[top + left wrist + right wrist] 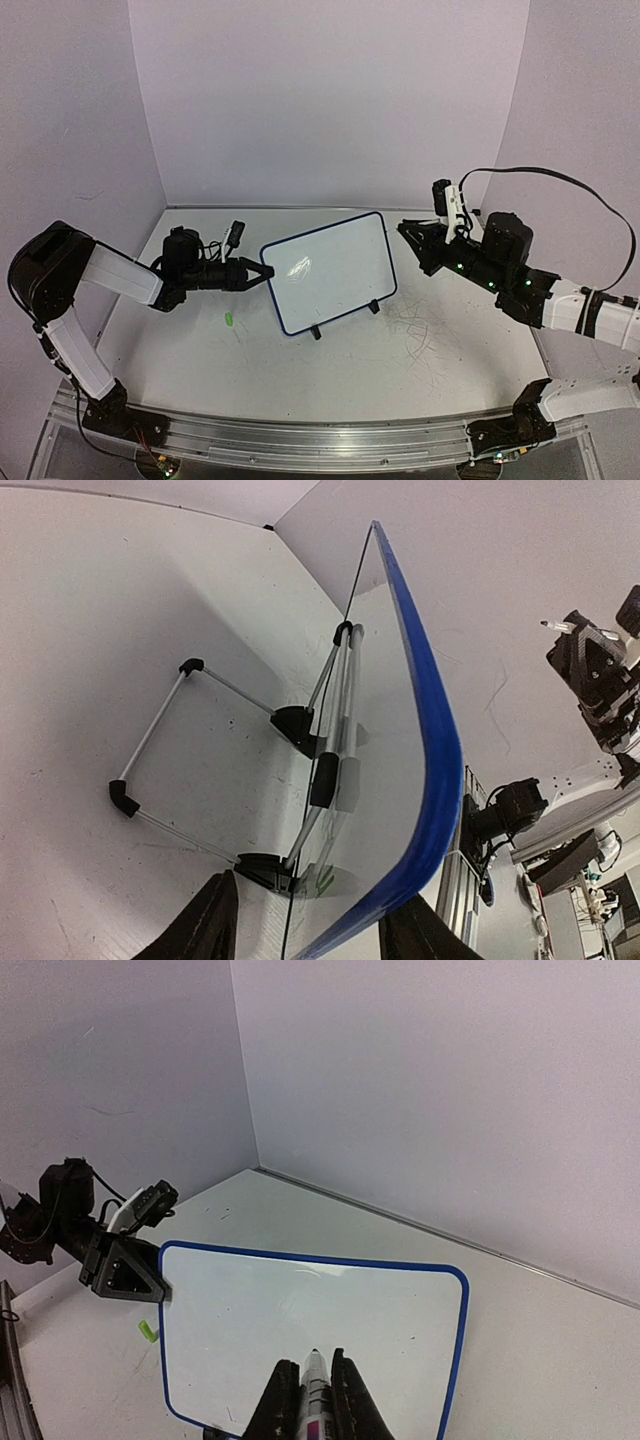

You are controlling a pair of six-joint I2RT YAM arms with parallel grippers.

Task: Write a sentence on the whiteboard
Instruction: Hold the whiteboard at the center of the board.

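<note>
Currently I log: left gripper, jaws apart astride whiteboard edge, fingers mostly cut off in wrist view; right gripper clamped on marker, barrel mostly hidden.

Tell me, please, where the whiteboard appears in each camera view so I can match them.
Top external: the whiteboard stands tilted at table centre.
Left wrist: seen edge-on, its blue frame running top to bottom, right of centre.
Right wrist: the board fills lower centre, face-on, beyond the marker.
Shared landmark: the left gripper straddling the board's left edge.
</note>
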